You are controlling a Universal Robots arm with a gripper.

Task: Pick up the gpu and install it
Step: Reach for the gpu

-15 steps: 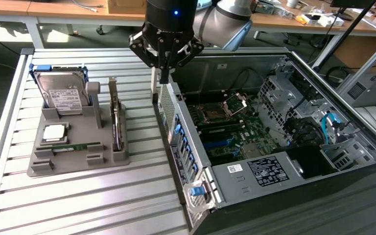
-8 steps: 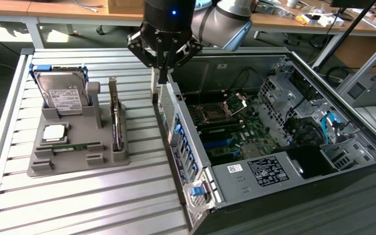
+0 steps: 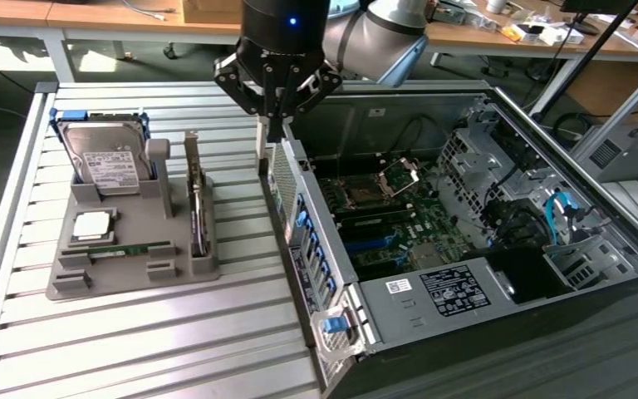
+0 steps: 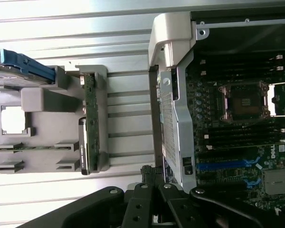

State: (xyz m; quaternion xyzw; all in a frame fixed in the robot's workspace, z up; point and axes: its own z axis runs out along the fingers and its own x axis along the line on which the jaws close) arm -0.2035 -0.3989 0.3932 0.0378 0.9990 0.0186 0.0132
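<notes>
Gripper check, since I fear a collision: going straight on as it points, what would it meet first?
Probably the top edge of the computer case's rear panel, just below the gripper; depth is unclear. The gpu stands apart in its holder.

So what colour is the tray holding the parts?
The tray is grey; exterior view shows it best.

gpu (image 3: 197,208) (image 4: 89,118): thin flat card, dark edge, silver bracket at the far end, standing upright on its long edge in the gray holder (image 3: 120,274) on the table (image 3: 130,349), long axis 12-to-6 o'clock in the exterior view, 9 o'clock of frame centre.
</notes>
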